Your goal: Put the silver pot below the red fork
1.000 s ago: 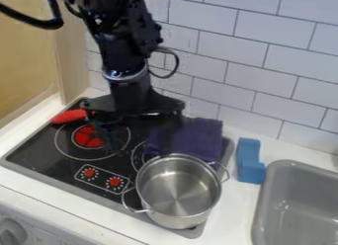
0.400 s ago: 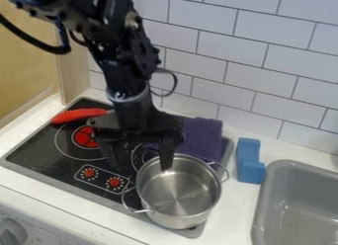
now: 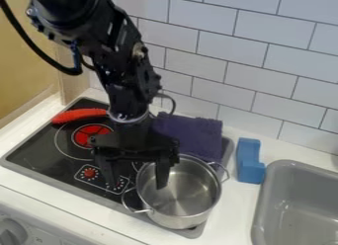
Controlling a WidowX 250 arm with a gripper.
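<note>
My black gripper (image 3: 137, 183) hangs over the front middle of the stove, its two fingers spread apart. One finger is over the inside of the silver pot (image 3: 187, 188), the other outside it to the left, above the stove knobs. The pot is upright on the stove's front right corner, with a wire handle on each side. A red object (image 3: 79, 115), likely the fork, lies at the stove's back left; its tines cannot be made out.
A folded purple cloth (image 3: 192, 135) lies on the stove (image 3: 41, 142) behind the pot. To the right are a blue block (image 3: 249, 161) and a grey sink (image 3: 297, 165). A tiled wall runs along the back.
My gripper has come down to the pot's left rim. The pot, the red object and the cloth have stayed in place.
</note>
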